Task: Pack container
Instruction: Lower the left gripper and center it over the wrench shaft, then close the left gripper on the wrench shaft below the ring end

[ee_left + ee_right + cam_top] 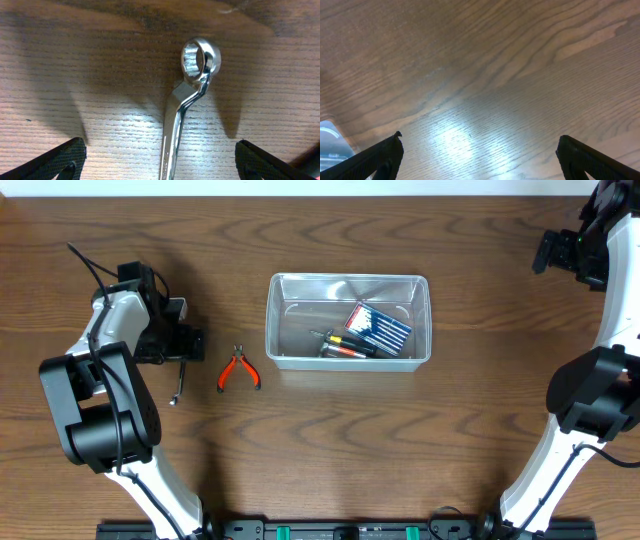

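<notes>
The container (348, 278) sits mid-table (320, 450). At its 9 o'clock the left gripper (159, 152) hangs spread over a wrench (176, 120); pliers (238, 370) lie between. At 2 o'clock the right gripper (479, 147) is spread, empty.

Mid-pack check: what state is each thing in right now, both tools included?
container: upright, open-topped, partly filled.
blue box: inside the container, lying at an angle.
screwdriver: inside the container, beside the blue box.
pliers: on the table, outside the container, not packed.
wrench: flat on the table, not gripped.
left tool: open, over the wrench.
right tool: open, empty, over bare table.
</notes>
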You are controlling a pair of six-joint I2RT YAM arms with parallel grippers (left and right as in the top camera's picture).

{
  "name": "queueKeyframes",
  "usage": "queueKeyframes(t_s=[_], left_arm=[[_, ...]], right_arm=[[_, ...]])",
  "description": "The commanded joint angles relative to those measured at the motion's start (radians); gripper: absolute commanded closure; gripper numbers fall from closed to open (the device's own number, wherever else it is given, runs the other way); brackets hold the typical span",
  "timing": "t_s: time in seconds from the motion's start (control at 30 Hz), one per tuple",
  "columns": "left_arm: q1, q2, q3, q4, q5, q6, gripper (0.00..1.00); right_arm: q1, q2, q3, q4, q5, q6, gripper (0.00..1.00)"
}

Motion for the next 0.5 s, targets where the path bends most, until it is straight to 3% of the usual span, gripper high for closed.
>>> queueKeyframes(t_s=[0.0,0.47], left_arm=[[0.005,0.002,-0.014,0.003,-0.008,0.013,0.07],[0.005,0.025,-0.014,0.001,-0.008,0.009,0.07]], right_arm=[[-0.005,-0.005,-0.001,0.0,0.008,0.01,0.01],[-0.005,-0.005,-0.001,0.0,0.008,0.01,0.01]])
